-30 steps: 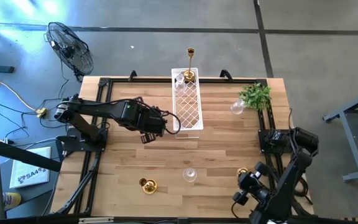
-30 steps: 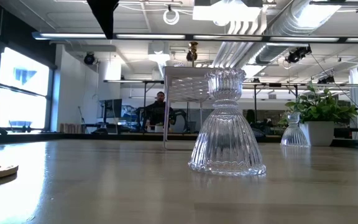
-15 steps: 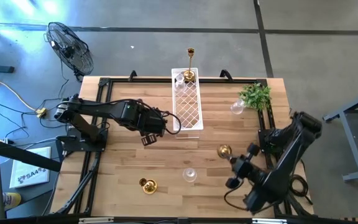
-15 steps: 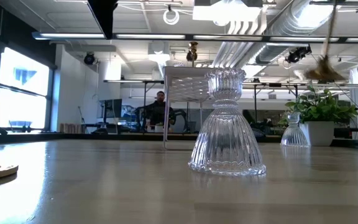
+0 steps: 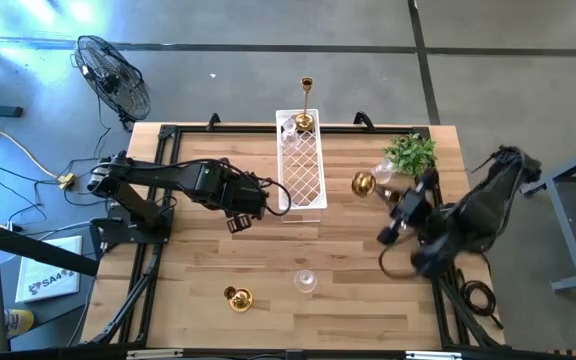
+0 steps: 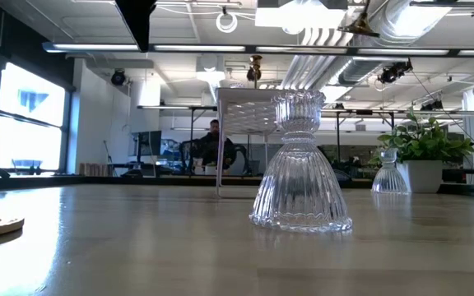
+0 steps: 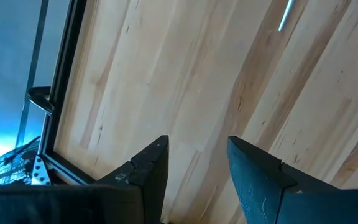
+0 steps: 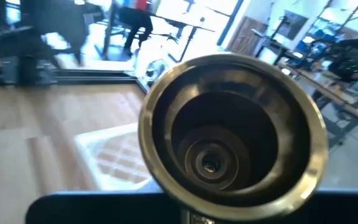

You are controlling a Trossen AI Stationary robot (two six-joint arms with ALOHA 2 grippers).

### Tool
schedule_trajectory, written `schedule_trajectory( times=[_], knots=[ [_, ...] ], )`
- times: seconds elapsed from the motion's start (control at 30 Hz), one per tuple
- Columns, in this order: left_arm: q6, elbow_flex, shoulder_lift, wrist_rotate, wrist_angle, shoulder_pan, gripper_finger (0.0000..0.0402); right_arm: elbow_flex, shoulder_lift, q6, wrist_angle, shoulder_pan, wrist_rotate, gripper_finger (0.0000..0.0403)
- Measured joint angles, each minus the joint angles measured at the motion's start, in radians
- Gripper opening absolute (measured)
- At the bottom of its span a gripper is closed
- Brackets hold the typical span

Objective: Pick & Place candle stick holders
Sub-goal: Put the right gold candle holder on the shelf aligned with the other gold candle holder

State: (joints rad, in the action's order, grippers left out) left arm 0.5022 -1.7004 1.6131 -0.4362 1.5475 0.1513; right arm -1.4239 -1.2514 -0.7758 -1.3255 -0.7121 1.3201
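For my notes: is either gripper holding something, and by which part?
The right gripper holds a squat gold holder by its upper end. The left gripper is open and holds nothing.

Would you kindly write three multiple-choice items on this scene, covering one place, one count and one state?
1. Where is the tall gold holder?
A. at the far end of the white lattice tray
B. beside the fan
C. in the left gripper

2. How many clear glass holders stand on bare table outside the tray?
A. none
B. two
C. five

3. What is the right gripper doing?
A. hanging open and empty
B. shut on a squat gold holder, carried above the table
C. resting on the plant

Answers:
1 A, the high view shows it there.
2 B, one near, one by the plant.
3 B, the right wrist view shows the cup gripped.
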Motion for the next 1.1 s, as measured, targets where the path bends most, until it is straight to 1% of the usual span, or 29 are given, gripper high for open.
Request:
schedule_trajectory(
  times=[0.07,0.2,0.3,0.4,0.47,0.57,0.67,0.73,0.83,1.1],
  knots=[
    [0.0,0.0,0.0,-0.001,0.0,0.0,0.0156,0.0,0.043,0.154,0.095,0.063,-0.03,0.0015],
    [-0.011,0.0,0.0,-0.001,0.0,0.0,0.0156,0.0,0.113,0.485,0.339,0.222,-0.207,0.0015],
    [-0.025,0.0,0.0,-0.002,0.0,0.0,0.0156,0.0,0.142,0.708,0.546,0.349,-0.387,0.0015],
    [-0.026,0.0,0.0,-0.003,0.0,0.0,0.0156,0.0,0.15,0.849,0.711,0.485,-0.596,0.0015],
    [-0.026,0.0,0.0,-0.003,0.0,0.0,0.0156,0.0,0.145,0.884,0.767,0.579,-0.718,0.0015],
    [-0.026,0.0,0.0,-0.003,0.0,0.0,0.0156,0.0,0.12,0.885,0.784,0.717,-0.884,0.0015],
    [-0.035,0.0,0.0,-0.003,0.001,0.0,0.0156,0.0,0.078,0.866,0.784,0.83,-1.024,0.0015],
    [-0.049,0.0,0.0,-0.003,0.001,0.0,0.0156,0.0,0.046,0.865,0.792,0.886,-1.098,0.0015],
    [-0.057,0.0,0.0,-0.009,0.001,0.0,0.0156,0.0,-0.005,0.863,0.81,0.947,-1.182,0.0015],
    [-0.065,0.0,0.0,-0.051,0.002,0.0,0.0156,0.0,-0.123,0.836,0.815,1.058,-1.338,0.0015]
  ],
)
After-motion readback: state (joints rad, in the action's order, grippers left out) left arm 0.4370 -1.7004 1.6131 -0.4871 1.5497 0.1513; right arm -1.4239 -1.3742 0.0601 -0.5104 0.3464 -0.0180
